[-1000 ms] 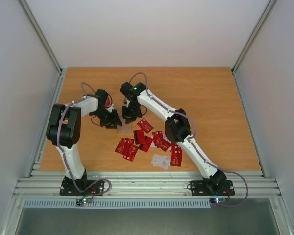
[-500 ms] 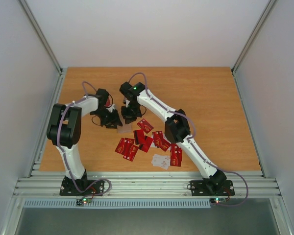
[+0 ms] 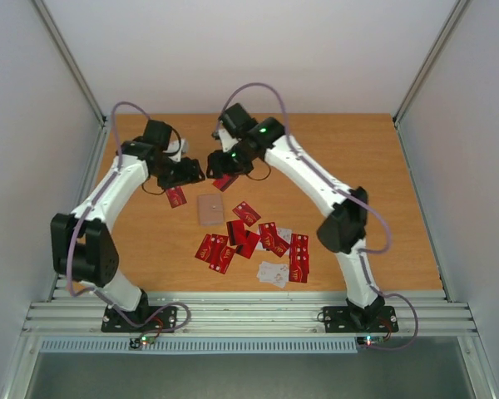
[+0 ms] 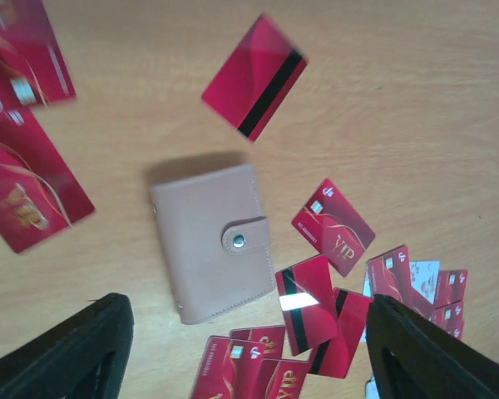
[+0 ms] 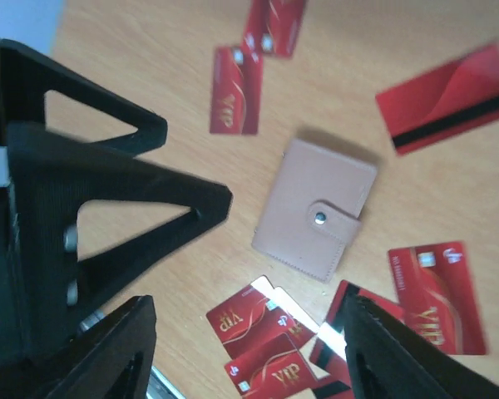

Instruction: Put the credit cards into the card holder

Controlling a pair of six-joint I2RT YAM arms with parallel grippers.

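Both arms have swung up and back from the card holder [image 3: 209, 209], which lies snapped shut on the table [image 3: 358, 150] beside the scattered credit cards [image 3: 258, 241]. The left gripper [image 3: 187, 172] and right gripper [image 3: 220, 162] hang spread and empty, seemingly drawing back from the shut holder.

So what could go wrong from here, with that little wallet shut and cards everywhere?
The card holder lies snapped shut, so prising it open could just push it across the table. The credit cards lie flat and partly overlapping, so pinching one may drag its neighbours or miss.
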